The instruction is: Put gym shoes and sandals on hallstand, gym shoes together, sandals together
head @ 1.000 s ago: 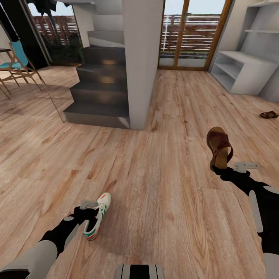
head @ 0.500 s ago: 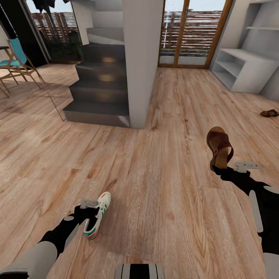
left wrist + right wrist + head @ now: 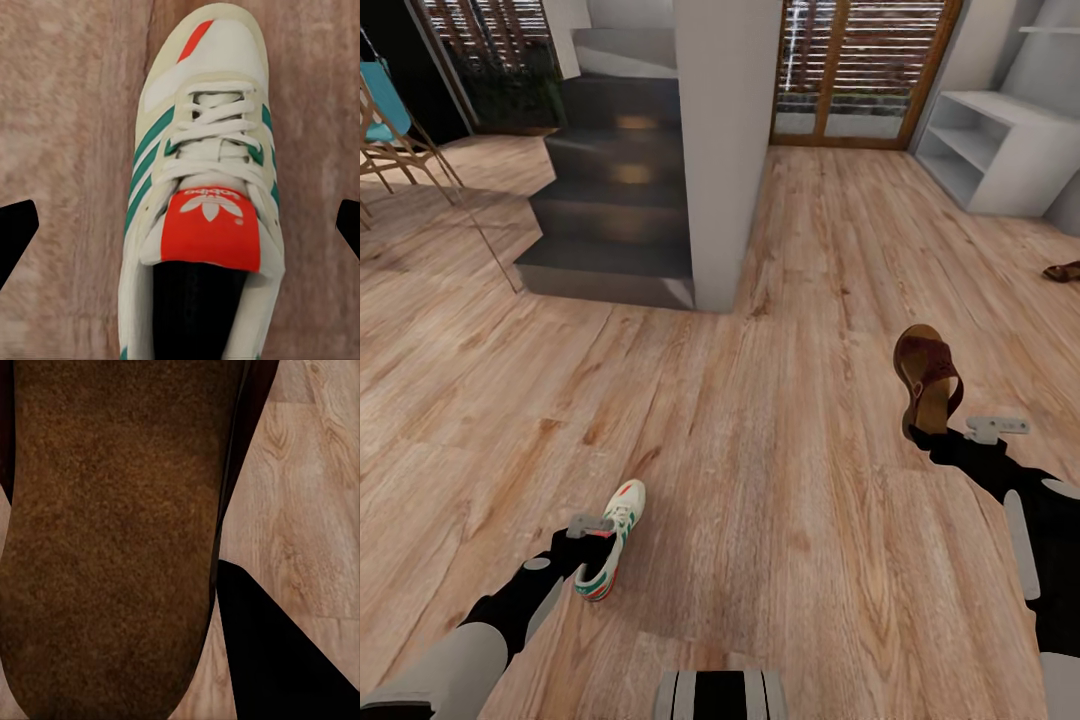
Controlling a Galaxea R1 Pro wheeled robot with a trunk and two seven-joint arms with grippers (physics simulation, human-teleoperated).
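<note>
Over the corridor floor [image 3: 760, 450], I had my left hand open above one gym shoe [image 3: 606, 545], which lay on the floor in front of the base with its toe pointing forward; from the left wrist view the same shoe [image 3: 206, 195] showed its white laces, green stripes and red-orange tongue patch, with the planks beneath it. My right hand [image 3: 950, 432] was clenched on one sandal [image 3: 927, 380], held upright by its heel end so the woven front band stood uppermost; in the right wrist view the brown footbed of that sandal [image 3: 112, 532] lay close to the lens, with one dark finger [image 3: 270, 645] beside it. I counted two sandals in all: the one I carried and a second sandal [image 3: 1062, 271] lying on the floor at the far right, near the edge of the head view. I could count only one gym shoe. The hallstand [image 3: 1000, 150], pale grey with two open shelf levels, stood at the upper right against the wall, well apart from both hands. Ahead rose a white pillar [image 3: 725, 150] with dark stairs [image 3: 610, 190] beside it, and a glazed wooden door [image 3: 855, 70] beyond.
</note>
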